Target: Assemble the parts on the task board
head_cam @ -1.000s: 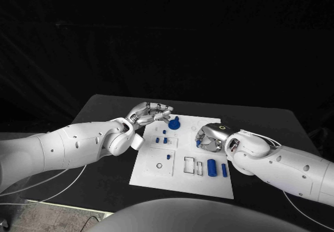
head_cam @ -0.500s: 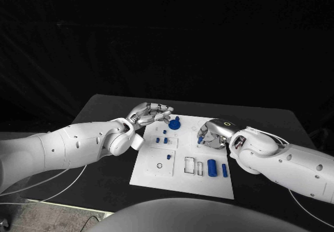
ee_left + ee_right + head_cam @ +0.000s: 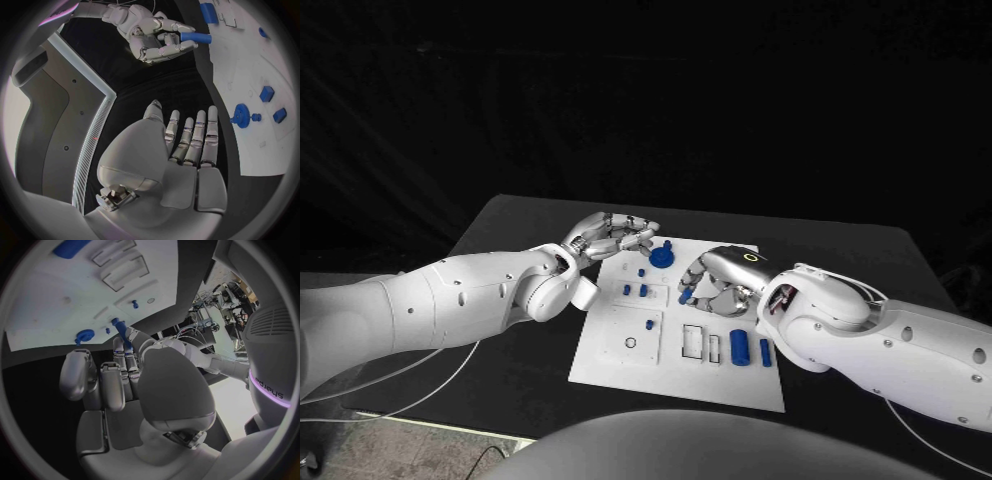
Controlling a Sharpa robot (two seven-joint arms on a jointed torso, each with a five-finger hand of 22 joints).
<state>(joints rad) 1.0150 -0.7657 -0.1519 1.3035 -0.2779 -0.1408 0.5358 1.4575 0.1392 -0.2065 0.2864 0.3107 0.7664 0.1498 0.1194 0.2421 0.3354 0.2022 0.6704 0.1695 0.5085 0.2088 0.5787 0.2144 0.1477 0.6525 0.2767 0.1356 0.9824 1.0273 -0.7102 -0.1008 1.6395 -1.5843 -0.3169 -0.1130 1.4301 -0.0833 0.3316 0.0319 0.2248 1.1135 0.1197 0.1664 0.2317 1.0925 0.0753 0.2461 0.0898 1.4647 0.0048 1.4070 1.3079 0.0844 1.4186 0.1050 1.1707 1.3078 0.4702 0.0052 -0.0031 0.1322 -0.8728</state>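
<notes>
The white task board (image 3: 678,345) lies flat in the middle of the black bench (image 3: 516,225), and both arms are in over it. The right robot hand (image 3: 718,283) hangs above the middle of the board with its fingers curled around a blue cylinder (image 3: 195,37); the left wrist view catches it plainly, the piece pinched at the fingertips and lifted clear of the board's surface, and in the head view a bit of blue peeks out at the left side of that hand. The left robot hand (image 3: 610,236) sits at the far left corner of the board, just beside the blue gear (image 3: 661,257); its own wrist view shows the fingers (image 3: 187,137) stretched out side by side with nothing in them, pointing toward the board's edge. That gear stands near the far edge of the board with a small peg rising beside it. Nearer than that, two small blue blocks (image 3: 635,290) sit side by side on the left half of the board, and a single little blue peg (image 3: 651,324) stands a bit nearer still, next to a round hole. On the right half, two blue cylinders (image 3: 738,346) lie parallel, one thicker than the other, just right of a pair of empty rectangular slots (image 3: 692,342). In the right wrist view the board curves across above the hand's fingers, with the gear and a thick blue piece lying on it.
</notes>
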